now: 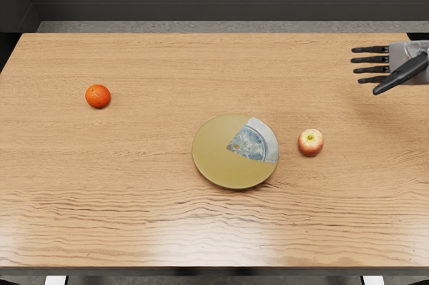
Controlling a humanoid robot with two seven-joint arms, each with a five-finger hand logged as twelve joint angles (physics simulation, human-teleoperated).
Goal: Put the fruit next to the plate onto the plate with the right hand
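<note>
1. An orange, round and matte, sits far out on the left of the grained wooden tabletop. It is well apart from everything, so it is hardly the fruit meant.
2. The plate lies flat near the middle, a smooth olive-yellow disc with one blue-grey marbled wedge.
3. Just beside its right rim, not touching, rests the apple, glossy red over yellow. I take it for the fruit to move; it is not yet on the plate.
4. At the far right edge hangs the right hand, dark fingers stretched straight and spread, holding nothing.
</note>
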